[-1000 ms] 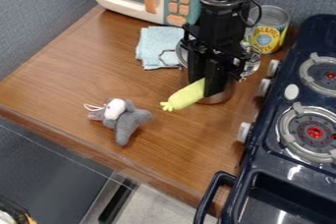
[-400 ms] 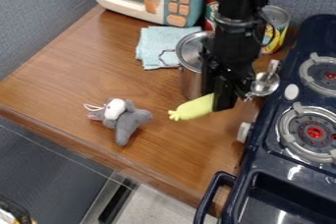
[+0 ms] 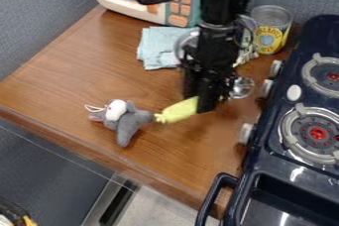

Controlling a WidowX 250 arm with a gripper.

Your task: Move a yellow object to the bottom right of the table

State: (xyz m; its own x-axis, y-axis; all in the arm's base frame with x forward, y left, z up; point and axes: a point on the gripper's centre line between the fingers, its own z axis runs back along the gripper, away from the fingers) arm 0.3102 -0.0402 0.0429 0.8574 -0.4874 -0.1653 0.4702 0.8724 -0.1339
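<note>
On the counter (image 3: 86, 79), in the middle of the camera view, the soft yellow toy (image 3: 177, 112) slanted out from the tool (image 3: 200, 103), which was closed on its upper right end. The toy's long axis ran down and to the left, so that its frilled free end pointed at the grey plush animal (image 3: 128, 122) and lay just beside it; whether the two touched could not be made out, nor whether the yellow toy rested on the wood or hung a little above it.

The goal lay another way. From the tool, the bottom right of the counter was down the view and slightly right, in the narrowing stretch of wood beside the stove (image 3: 275, 168) and its dark handle (image 3: 211, 197). The carry called for, then, was mostly across the toy's length rather than along it, with the free end trailing on the plush's side. Swung too far right, the tool would probably meet the stove.
</note>
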